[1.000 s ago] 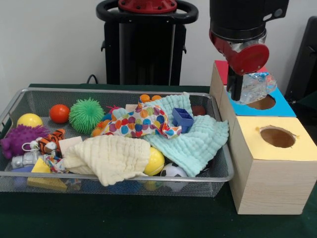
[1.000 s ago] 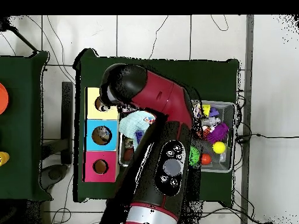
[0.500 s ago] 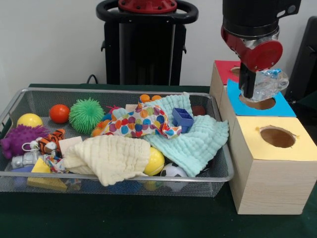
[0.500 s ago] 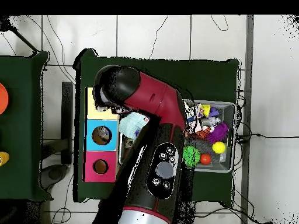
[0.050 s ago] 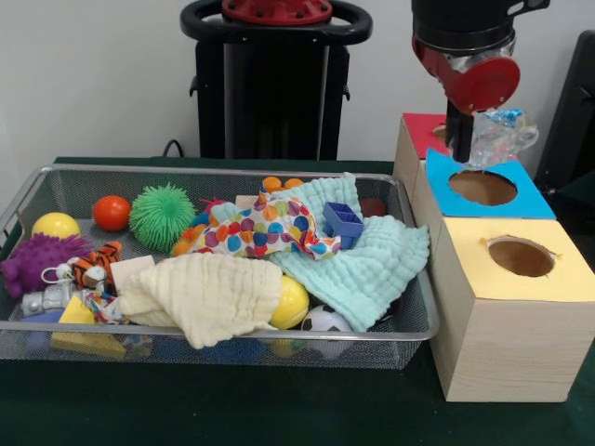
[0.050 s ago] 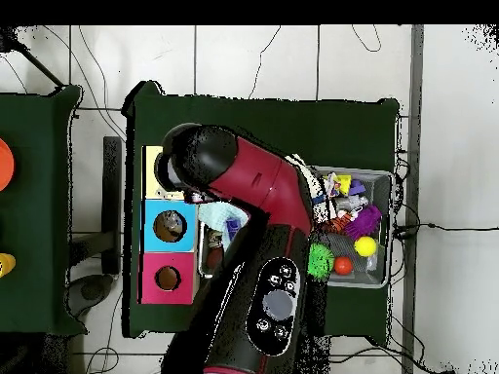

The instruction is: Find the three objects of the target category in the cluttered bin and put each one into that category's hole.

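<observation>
My gripper (image 5: 468,149) hangs at the upper right of the front view, shut on a crumpled clear plastic object (image 5: 497,136). The object is held well above the near edge of the blue-topped box (image 5: 530,200). A yellow-topped box (image 5: 558,279) with its own hole stands nearer, and a red-topped box (image 5: 423,130) stands behind. In the overhead view the arm (image 6: 263,195) hides the gripper; the blue box (image 6: 154,226) lies between the yellow box (image 6: 151,161) and the red box (image 6: 156,282).
The wire bin (image 5: 223,334) holds a cream cloth (image 5: 209,293), a mint cloth (image 5: 372,260), a dotted cloth (image 5: 260,228), a blue cube (image 5: 342,221), a green spiky ball (image 5: 161,216), an orange ball (image 5: 112,213), yellow balls, a purple spiky toy (image 5: 37,262) and a tiger toy (image 5: 91,269).
The gripper moved toward the blue box with the clear plastic object, then rose a little; the object now hangs higher above the boxes.
</observation>
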You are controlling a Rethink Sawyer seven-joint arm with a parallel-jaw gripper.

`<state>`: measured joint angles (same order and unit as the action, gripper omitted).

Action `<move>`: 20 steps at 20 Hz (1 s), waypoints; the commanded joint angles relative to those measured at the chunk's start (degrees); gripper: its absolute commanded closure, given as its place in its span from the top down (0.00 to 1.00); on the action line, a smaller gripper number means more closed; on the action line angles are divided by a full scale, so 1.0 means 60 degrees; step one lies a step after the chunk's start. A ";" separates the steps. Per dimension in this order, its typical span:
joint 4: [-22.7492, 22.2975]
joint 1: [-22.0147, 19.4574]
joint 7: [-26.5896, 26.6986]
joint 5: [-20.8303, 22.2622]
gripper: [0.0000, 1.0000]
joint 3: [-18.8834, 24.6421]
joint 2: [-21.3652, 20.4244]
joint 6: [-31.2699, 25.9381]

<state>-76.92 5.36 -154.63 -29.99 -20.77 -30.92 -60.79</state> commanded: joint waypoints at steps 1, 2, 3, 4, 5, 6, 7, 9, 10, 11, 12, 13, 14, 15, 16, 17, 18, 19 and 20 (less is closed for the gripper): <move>-0.1763 -0.0185 -0.1574 -0.0367 0.00 0.0365 -0.0524 0.0593; -0.1870 -0.0189 -0.1521 -0.0367 0.00 0.0370 -0.0606 0.0601; -0.1949 -0.0184 -0.1492 -0.0339 0.00 0.0355 -0.0669 0.0604; -0.2012 -0.0198 -0.1455 -0.0322 0.00 0.0357 -0.0719 0.0600; -0.2089 -0.0212 -0.1411 -0.0304 0.00 0.0360 -0.0772 0.0619; -0.2133 -0.0222 -0.1390 -0.0293 0.00 0.0367 -0.0801 0.0628; -0.2161 -0.0222 -0.1395 -0.0292 0.00 0.0384 -0.0818 0.0645; -0.2222 -0.0218 -0.1405 -0.0324 0.00 0.0445 -0.0828 0.0733; -0.2241 -0.0219 -0.1416 -0.0348 0.00 0.0490 -0.0807 0.0793; -0.2257 -0.0220 -0.1410 -0.0374 0.00 0.0555 -0.0755 0.0852; -0.2274 -0.0221 -0.1403 -0.0400 0.00 0.0620 -0.0702 0.0911; -0.2315 -0.0217 -0.1388 -0.0423 0.00 0.0670 -0.0659 0.1020; -0.2343 -0.0221 -0.1373 -0.0448 0.00 0.0715 -0.0617 0.1099; -0.2378 -0.0214 -0.1376 -0.0477 0.00 0.0745 -0.0583 0.1195; -0.2413 -0.0207 -0.1379 -0.0506 0.00 0.0776 -0.0549 0.1290; -0.2473 -0.0191 -0.1379 -0.0552 0.00 0.0811 -0.0534 0.1408; -0.2525 -0.0188 -0.1370 -0.0586 0.00 0.0846 -0.0518 0.1504; -0.2595 -0.0196 -0.1339 -0.0637 0.00 0.0895 -0.0506 0.1623; -0.2640 -0.0192 -0.1336 -0.0666 0.00 0.0924 -0.0487 0.1713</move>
<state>-84.47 5.37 -154.63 -30.66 -20.77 -35.55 -57.40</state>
